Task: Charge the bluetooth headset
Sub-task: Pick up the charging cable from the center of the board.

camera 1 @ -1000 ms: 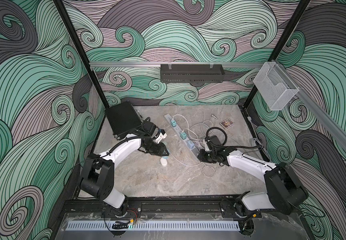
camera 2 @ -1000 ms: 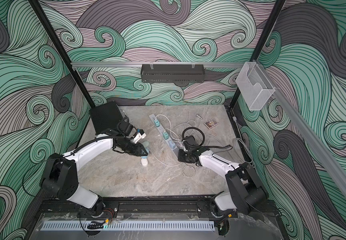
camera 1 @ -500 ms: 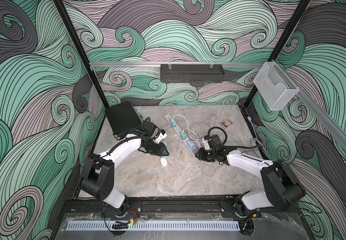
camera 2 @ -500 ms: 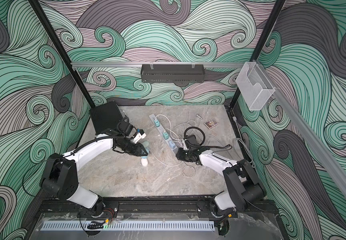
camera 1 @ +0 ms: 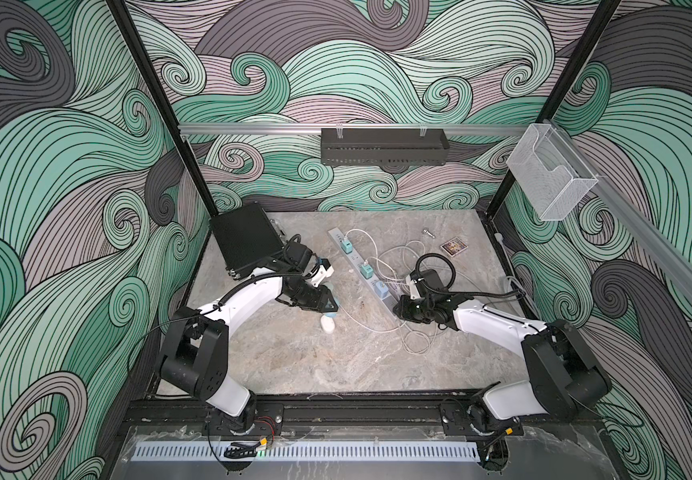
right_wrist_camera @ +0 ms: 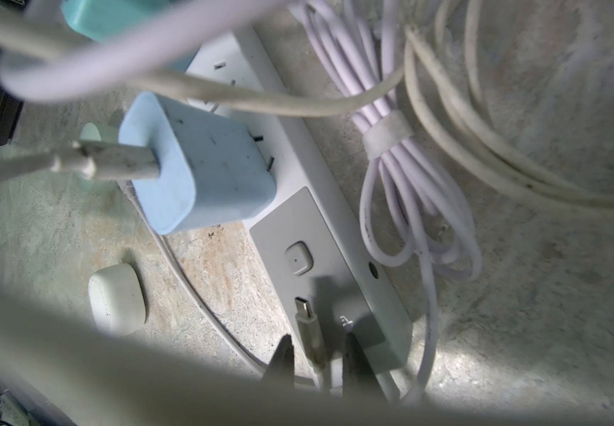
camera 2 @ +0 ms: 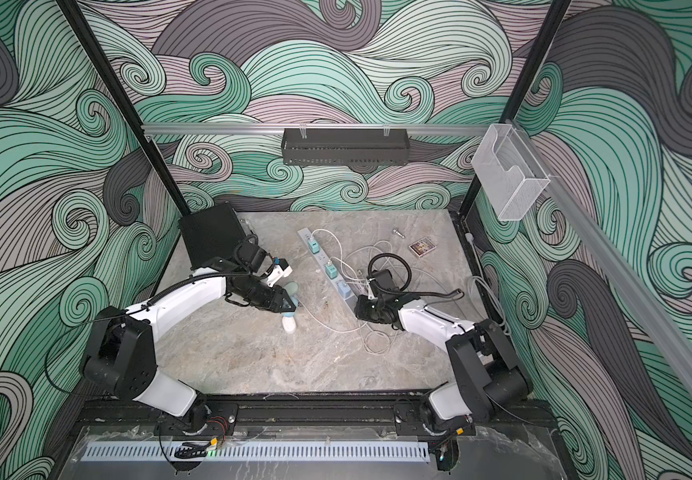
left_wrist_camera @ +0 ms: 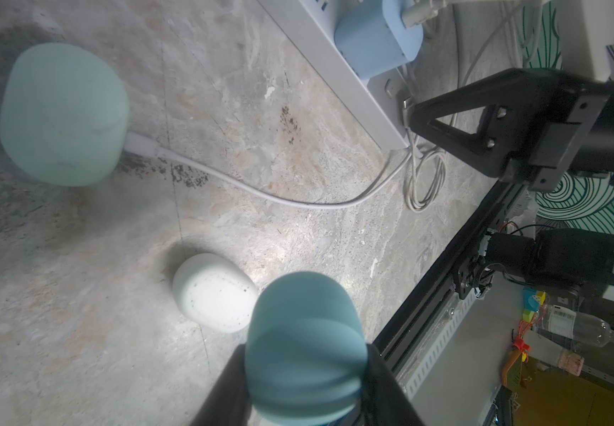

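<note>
The right claw (right_wrist_camera: 316, 354) is part open around a cable plug (right_wrist_camera: 305, 310), the left claw (left_wrist_camera: 305, 354) grips a teal object (left_wrist_camera: 305, 332), and the white earbud case (left_wrist_camera: 215, 293) lies on the table (camera 1: 294, 357), not yet plugged in.

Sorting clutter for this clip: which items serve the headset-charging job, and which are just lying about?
Job: teal case, USB-C plug, power strip.
Lying about: white case, pale case (already cabled), card, screw, black tray.
</note>
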Tool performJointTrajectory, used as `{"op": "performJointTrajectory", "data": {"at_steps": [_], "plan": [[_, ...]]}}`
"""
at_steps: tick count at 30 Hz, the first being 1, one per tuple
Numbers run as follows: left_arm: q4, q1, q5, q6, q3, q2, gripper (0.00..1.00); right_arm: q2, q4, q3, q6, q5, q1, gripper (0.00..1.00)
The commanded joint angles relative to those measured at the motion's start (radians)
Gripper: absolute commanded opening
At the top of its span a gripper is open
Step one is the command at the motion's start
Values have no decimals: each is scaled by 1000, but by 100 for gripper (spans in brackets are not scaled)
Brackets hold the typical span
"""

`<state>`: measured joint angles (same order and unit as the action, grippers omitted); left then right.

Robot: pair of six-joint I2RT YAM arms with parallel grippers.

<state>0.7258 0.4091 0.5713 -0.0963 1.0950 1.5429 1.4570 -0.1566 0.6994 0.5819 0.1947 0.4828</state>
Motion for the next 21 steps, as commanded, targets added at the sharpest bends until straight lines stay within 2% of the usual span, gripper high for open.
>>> {"op": "performJointTrajectory", "data": {"at_steps": [1, 7, 21], "plan": [[11, -1, 5, 13, 0, -14, 15, 2, -45, -2, -41, -76, 19, 25], [11, -1, 6, 15, -1, -9, 15, 24, -24, 8, -86, -111, 60, 25], [12, -1, 6, 20, 0, -9, 15, 51, -19, -16, -143, -272, 133, 14]]}}
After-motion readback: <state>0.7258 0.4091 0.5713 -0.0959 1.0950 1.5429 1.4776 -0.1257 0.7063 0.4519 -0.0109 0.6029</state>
